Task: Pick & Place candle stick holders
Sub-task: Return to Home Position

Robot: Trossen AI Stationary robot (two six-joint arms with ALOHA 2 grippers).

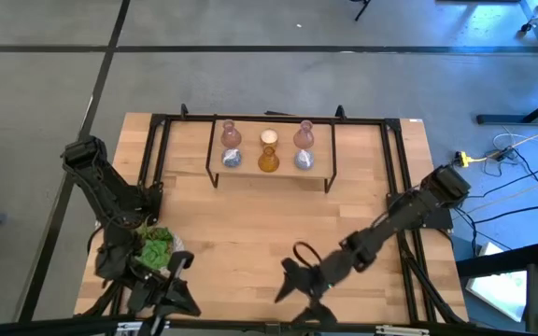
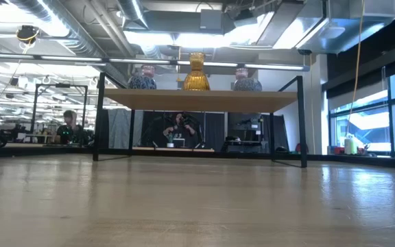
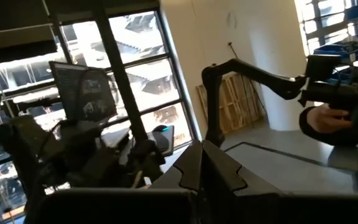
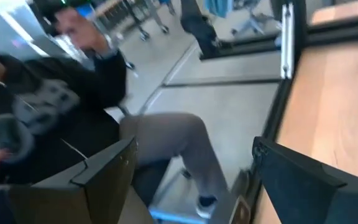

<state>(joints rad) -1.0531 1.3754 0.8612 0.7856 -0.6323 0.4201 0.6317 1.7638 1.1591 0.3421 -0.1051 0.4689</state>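
candle stick holders (image 1: 268,161), all six, stand on the shelf (image 2: 204,100) at the far middle of the table (image 1: 250,224), in two rows of three. the back row is a pink one (image 1: 230,133), the cream-white one (image 1: 269,138) and the second pink one (image 1: 304,133). in front stand a silvery-blue one (image 1: 232,159), the ribbed amber one (image 2: 196,72) and another silvery-blue one (image 1: 304,160). they sit close together but i can't tell if any touch.

between the shelf and my arms i have a broad stretch of bare wood, with black frame rails (image 1: 395,177) along both sides. the right gripper (image 1: 292,273) hangs by the near edge around the middle, its fingers (image 4: 107,177) spread wide. the left gripper (image 1: 180,280) is at the near left corner, just beside the green succulent (image 1: 155,248), fingers (image 3: 191,171) pressed together on nothing.

past the table edge, the right wrist view shows a seated person (image 4: 73,93) in a dark top. the left wrist view shows a hand (image 3: 325,121) on a device.
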